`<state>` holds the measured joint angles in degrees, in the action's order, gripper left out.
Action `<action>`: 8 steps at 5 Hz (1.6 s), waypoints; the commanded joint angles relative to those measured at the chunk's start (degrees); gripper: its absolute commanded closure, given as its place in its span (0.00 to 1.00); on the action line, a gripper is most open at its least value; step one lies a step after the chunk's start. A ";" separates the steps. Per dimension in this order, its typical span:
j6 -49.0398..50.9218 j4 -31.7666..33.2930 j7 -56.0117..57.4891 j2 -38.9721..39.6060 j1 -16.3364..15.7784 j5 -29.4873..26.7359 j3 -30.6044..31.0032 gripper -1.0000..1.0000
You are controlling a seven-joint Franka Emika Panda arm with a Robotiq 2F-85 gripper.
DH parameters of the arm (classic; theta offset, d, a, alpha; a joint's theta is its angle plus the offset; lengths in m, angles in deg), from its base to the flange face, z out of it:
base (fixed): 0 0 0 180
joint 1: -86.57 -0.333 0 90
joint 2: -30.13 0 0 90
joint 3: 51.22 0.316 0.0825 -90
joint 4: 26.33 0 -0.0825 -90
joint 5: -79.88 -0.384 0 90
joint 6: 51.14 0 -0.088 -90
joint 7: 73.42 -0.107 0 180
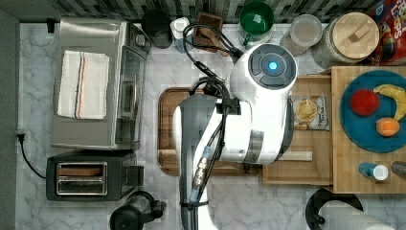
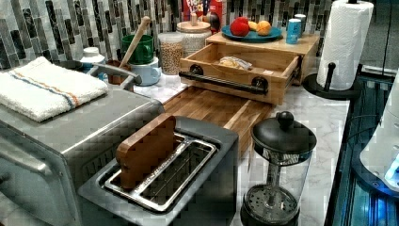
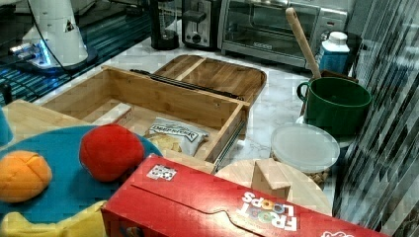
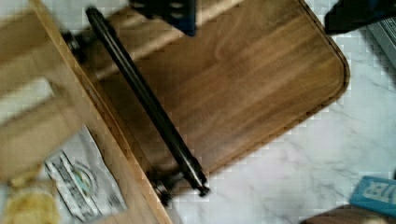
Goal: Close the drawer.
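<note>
Marble counter [image 1: 268, 206] spreads beneath everything. Gripper [image 4: 261, 16] fingers are spread apart, hovering over the brown tray [image 4: 261, 88] beside the black handle [image 4: 149, 107]. Drawer [image 3: 143, 98] stands pulled open, a chip bag [image 3: 175, 134] inside; in the top view it sits at three o'clock from the tray.

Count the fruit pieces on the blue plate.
3, all on the blue plate on the wood block: a red one toward the top view's left, a yellow banana at the top view's right, and an orange one below them in the top view.
</note>
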<state>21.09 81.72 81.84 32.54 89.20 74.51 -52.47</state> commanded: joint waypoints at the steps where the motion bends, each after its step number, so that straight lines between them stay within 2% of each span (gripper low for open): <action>1: 0.06 4.23 13.28 0.09 -2.19 -0.44 7.64 1.00; 2: -2.28 6.37 15.71 1.56 -2.67 4.34 7.34 1.00; 3: -7.55 10.10 20.02 1.99 -2.30 6.77 6.15 1.00; 4: -9.05 8.84 24.63 5.99 -0.71 9.18 5.94 1.00; 5: -14.10 10.69 23.33 7.86 -0.95 12.63 5.26 1.00; 7: -18.46 15.49 23.29 7.23 -0.25 10.73 5.97 1.00; 8: -22.22 18.44 21.82 6.31 -1.12 12.14 5.27 1.00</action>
<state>1.87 98.56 103.43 42.02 88.17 86.37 -46.86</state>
